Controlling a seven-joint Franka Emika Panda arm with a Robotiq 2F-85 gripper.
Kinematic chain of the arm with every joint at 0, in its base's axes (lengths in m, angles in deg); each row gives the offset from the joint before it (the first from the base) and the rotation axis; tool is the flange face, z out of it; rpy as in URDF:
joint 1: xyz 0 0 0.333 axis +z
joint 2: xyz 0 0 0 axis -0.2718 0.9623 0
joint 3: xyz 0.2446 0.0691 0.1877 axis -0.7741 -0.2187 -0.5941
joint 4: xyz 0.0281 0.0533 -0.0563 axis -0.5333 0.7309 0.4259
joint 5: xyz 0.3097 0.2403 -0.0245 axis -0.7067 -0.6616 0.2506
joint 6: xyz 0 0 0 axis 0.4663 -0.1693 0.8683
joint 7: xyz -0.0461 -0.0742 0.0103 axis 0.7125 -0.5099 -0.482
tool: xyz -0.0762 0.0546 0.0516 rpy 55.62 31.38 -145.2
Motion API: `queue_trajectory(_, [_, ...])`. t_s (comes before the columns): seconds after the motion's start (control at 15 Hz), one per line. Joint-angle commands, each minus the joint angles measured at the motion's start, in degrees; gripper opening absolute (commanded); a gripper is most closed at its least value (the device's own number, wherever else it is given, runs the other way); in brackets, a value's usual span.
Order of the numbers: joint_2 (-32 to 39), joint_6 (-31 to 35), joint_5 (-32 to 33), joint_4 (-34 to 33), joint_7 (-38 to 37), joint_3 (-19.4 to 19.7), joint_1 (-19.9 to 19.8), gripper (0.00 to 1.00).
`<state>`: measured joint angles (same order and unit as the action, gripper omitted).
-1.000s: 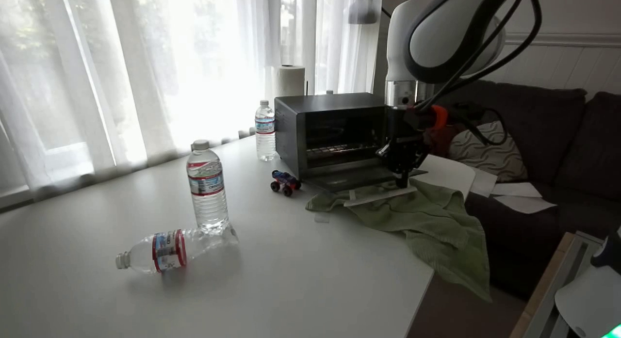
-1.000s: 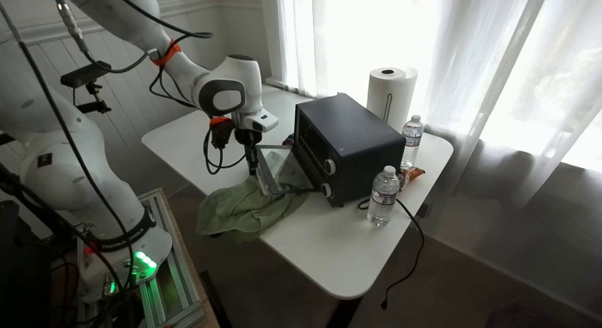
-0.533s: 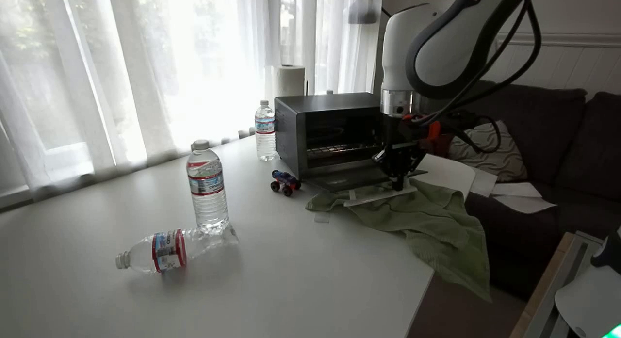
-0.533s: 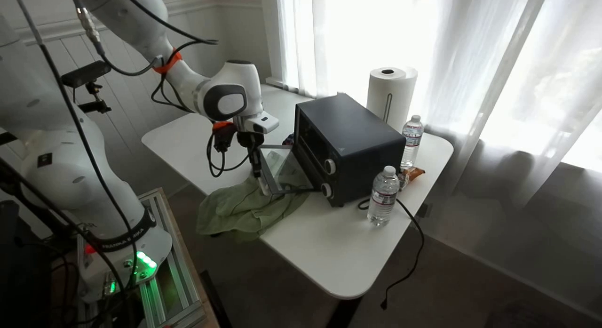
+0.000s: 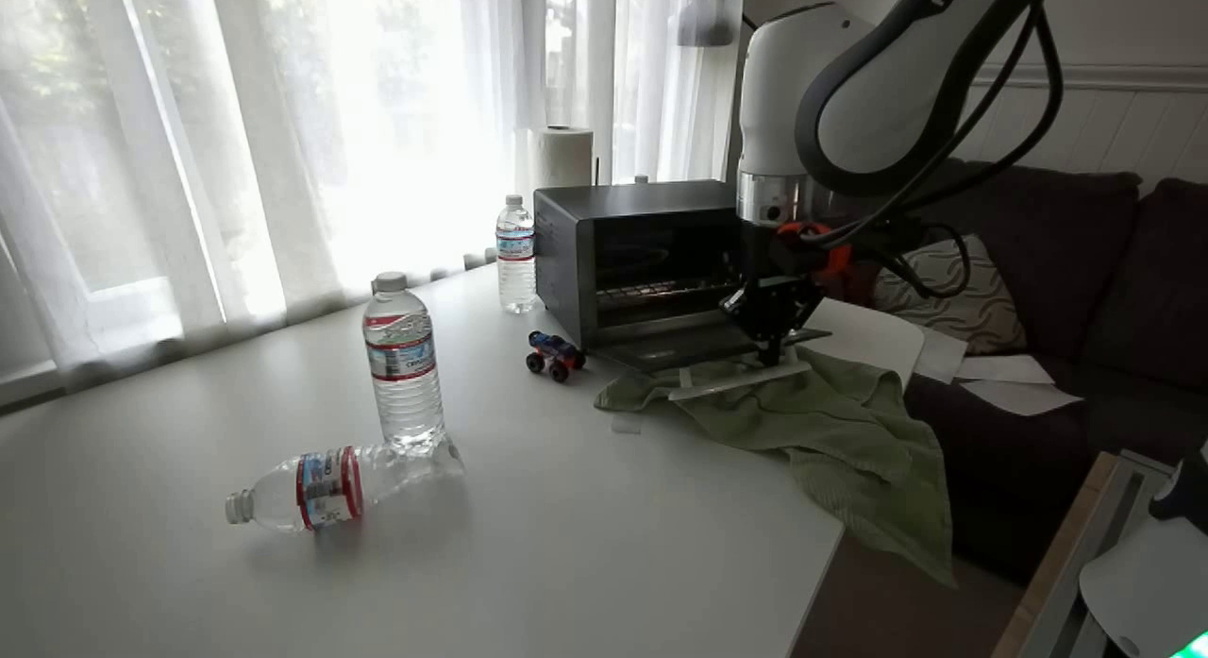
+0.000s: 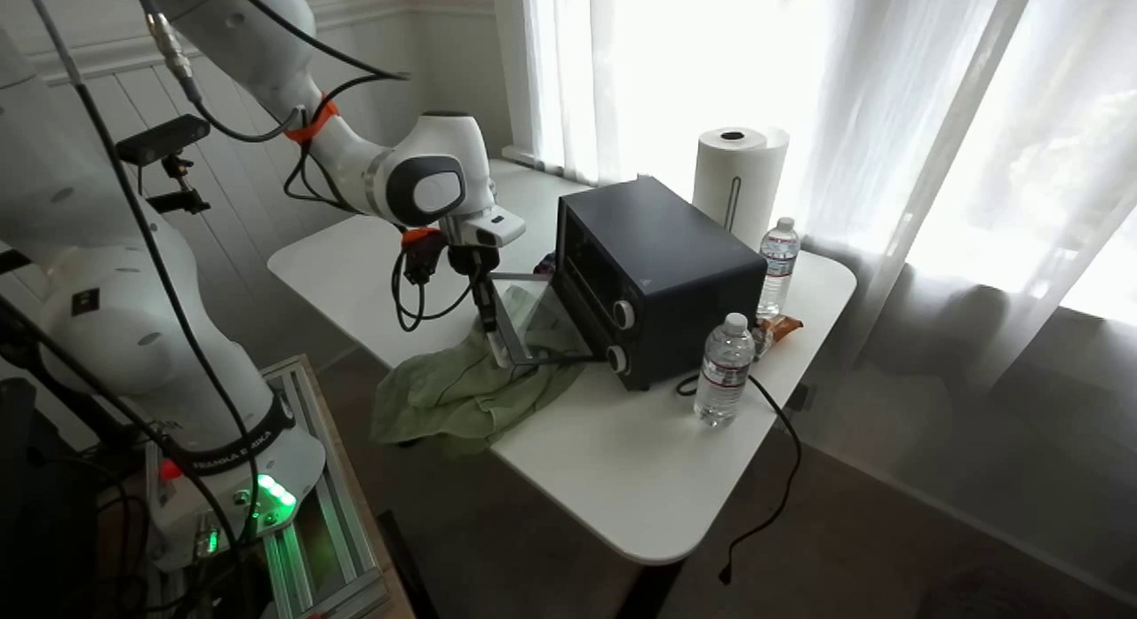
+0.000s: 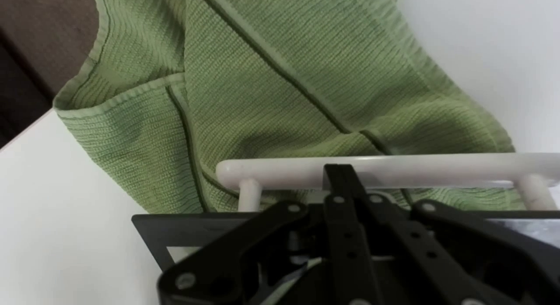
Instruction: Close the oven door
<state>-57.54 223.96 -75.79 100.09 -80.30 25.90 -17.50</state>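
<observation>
Brought the closed gripper (image 7: pixel 337 171) slightly nearer the toaster oven (image 6: pixel 662 259) than a second ago, right at the handle bar (image 7: pixel 393 170); cannot tell whether touching. Left the oven door (image 6: pixel 544 324) unmoved, dropped open at the toaster oven's front, partly over the green towel (image 7: pixel 271 95). Can see a wire rack (image 5: pixel 651 290) inside the toaster oven.

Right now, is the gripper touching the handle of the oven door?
Cannot tell. In the wrist view, the gripper covers part of the handle, but this may be only overlap; both exterior views show neither contact nor gap plainly.
</observation>
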Motion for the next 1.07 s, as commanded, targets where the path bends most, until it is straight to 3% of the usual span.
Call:
queue_trajectory(0.0, [-1.60, 1.29, 3.54, -0.01, -3.49, 0.33, 0.24, 0.00])
queue_trajectory(1.0, [-12.49, 0.09, 11.48, 0.12, -8.37, -3.08, -2.62, 0.00])
